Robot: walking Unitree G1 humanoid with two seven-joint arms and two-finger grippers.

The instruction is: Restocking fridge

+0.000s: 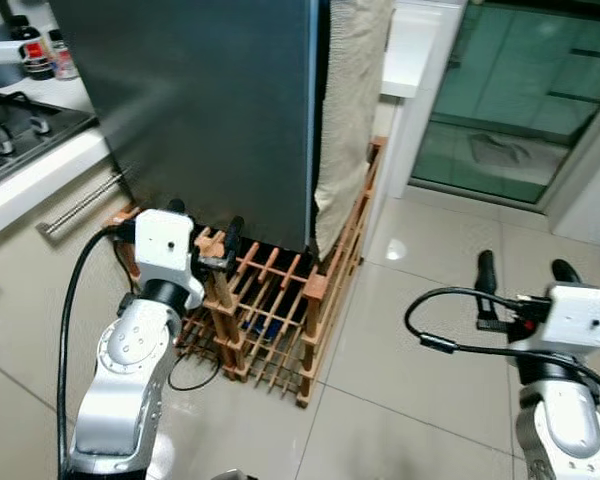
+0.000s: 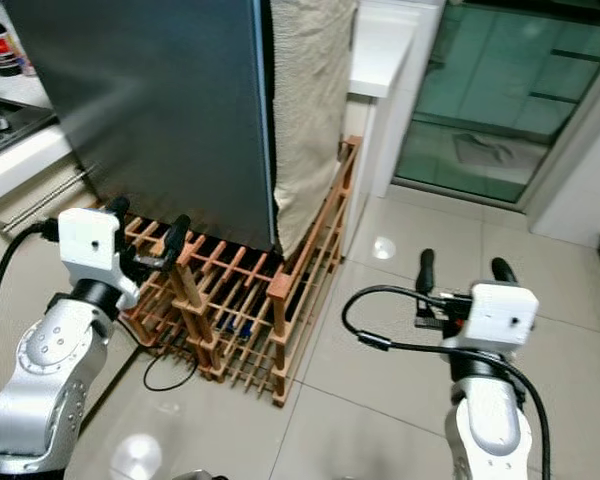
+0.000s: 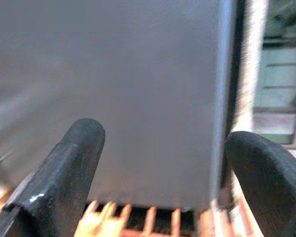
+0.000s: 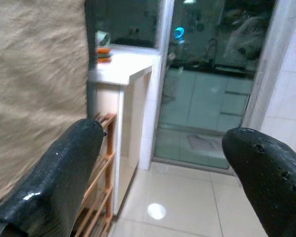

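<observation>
The fridge (image 1: 200, 110) stands before me with its dark grey door closed. A beige cloth (image 1: 352, 110) hangs down its right side. A wooden slatted rack (image 1: 270, 310) sits on the floor at the fridge's foot. My left gripper (image 1: 205, 225) is open just above the rack's near left corner, pointing at the fridge door (image 3: 138, 89), with nothing between its fingers (image 3: 74, 163). My right gripper (image 1: 523, 268) is open over the tiled floor to the right of the rack, holding nothing, its fingers (image 4: 64, 168) aimed past the cloth (image 4: 34, 89).
A stove (image 1: 5, 130) and a counter with bottles (image 1: 40, 50) lie at the left, with a drawer handle (image 1: 80, 205) below. A white counter (image 1: 410, 50) stands behind the cloth. A glass sliding door (image 1: 520, 100) is at the right. Tiled floor (image 1: 410, 370) lies open between the arms.
</observation>
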